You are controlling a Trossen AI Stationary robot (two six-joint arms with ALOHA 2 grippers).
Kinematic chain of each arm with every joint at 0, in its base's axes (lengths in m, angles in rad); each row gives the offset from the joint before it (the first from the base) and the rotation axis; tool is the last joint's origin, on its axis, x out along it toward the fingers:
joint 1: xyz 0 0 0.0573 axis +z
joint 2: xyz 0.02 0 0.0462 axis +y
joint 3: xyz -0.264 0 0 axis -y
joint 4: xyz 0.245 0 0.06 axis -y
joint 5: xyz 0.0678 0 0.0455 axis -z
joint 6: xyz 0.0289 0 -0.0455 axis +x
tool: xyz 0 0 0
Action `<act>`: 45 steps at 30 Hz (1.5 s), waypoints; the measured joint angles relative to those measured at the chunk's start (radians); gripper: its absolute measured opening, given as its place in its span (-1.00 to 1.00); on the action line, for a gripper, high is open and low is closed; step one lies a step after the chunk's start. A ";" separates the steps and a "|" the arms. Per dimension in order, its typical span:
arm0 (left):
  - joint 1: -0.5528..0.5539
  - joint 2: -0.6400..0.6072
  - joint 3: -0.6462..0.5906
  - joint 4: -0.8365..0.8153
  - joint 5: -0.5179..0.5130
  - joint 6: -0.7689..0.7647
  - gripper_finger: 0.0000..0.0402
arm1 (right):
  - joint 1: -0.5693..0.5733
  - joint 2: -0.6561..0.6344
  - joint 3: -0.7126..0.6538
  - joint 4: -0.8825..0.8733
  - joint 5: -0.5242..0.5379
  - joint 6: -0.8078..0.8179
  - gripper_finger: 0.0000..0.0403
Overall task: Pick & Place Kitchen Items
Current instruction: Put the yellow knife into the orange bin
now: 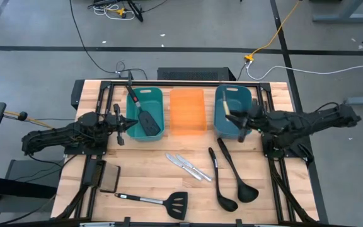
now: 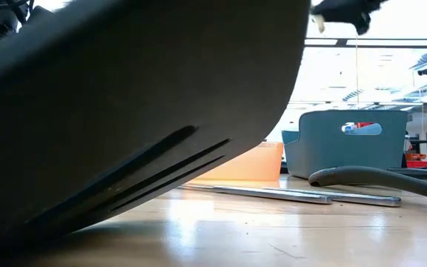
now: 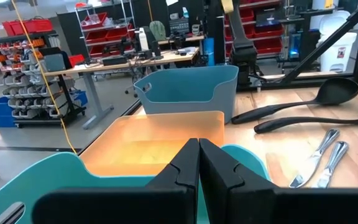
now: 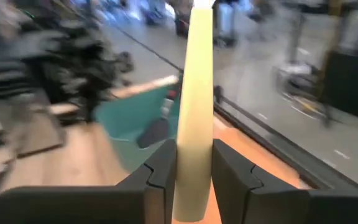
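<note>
My right gripper (image 1: 240, 121) is over the blue bin (image 1: 227, 99) and shut on a cream-handled tool (image 1: 232, 114). My left gripper (image 1: 120, 128) is shut and empty at the left wall of the teal bin (image 1: 158, 104), where one black slotted spatula (image 1: 145, 116) leans. A second spatula (image 1: 164, 203) lies flat near the front edge. Two silver knives (image 1: 188, 166) and two black ladles (image 1: 230, 180) lie on the table in front of the bins. My right gripper pinches the tool's cream handle (image 4: 194, 134) between its two fingers. It comes level from the table's right side. The handle sticks out past the fingertips (image 4: 161, 163), lifted clear above the blue bin.
An orange bin (image 1: 188, 108) stands between the teal and blue bins. A flat black pad (image 1: 109, 178) lies at the front left. In the low view the near spatula's blade (image 2: 124, 111) fills the left half. Bare wood lies between the pad and the knives.
</note>
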State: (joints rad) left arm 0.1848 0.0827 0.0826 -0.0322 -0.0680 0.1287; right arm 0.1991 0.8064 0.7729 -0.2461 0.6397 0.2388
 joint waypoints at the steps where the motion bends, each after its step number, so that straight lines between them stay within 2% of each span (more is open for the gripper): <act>1: 0.000 0.000 0.000 0.000 0.000 -0.003 -0.91 | -0.016 0.060 0.077 -0.067 0.032 0.031 -0.60; 5: 0.000 0.000 0.000 -0.006 0.003 -0.013 -0.91 | -0.094 0.280 0.381 -0.380 0.048 0.123 -0.60; 7: 0.000 0.000 0.000 -0.006 0.004 -0.013 -0.91 | -0.140 0.380 0.515 -0.514 0.014 0.170 -0.60; 12: 0.000 0.000 0.000 -0.004 0.005 -0.011 -0.91 | -0.265 0.617 0.772 -0.706 -0.168 0.198 -0.60; 15: 0.000 0.000 0.000 -0.002 0.005 -0.009 -0.91 | -0.337 0.731 0.867 -0.750 -0.318 0.200 -0.60; 17: 0.000 0.000 0.000 0.000 0.005 -0.003 -0.91 | -0.374 0.805 0.904 -0.767 -0.381 0.204 -0.60; 22: 0.000 0.000 0.000 0.000 0.005 -0.008 -0.91 | -0.432 0.932 0.920 -0.758 -0.483 0.227 -0.60; 27: 0.000 0.000 0.000 0.000 0.005 -0.008 -0.91 | -0.450 1.020 0.892 -0.732 -0.500 0.277 -0.60; 31: 0.000 0.000 0.000 0.000 0.005 -0.008 -0.91 | -0.451 1.049 0.874 -0.717 -0.467 0.313 -0.60; 38: 0.000 0.000 0.000 0.001 0.009 -0.008 -0.91 | -0.451 1.073 0.795 -0.666 -0.501 0.389 -0.60; 42: 0.000 0.000 0.000 0.002 0.009 -0.005 -0.91 | -0.444 1.072 0.717 -0.594 -0.510 0.423 -0.60; 45: 0.000 0.000 0.000 0.002 0.009 -0.005 -0.91 | -0.438 1.072 0.658 -0.474 -0.542 0.432 -0.60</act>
State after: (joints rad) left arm 0.1845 0.0830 0.0826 -0.0299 -0.0589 0.1238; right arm -0.2392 1.8786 1.4307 -0.7199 0.0976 0.6705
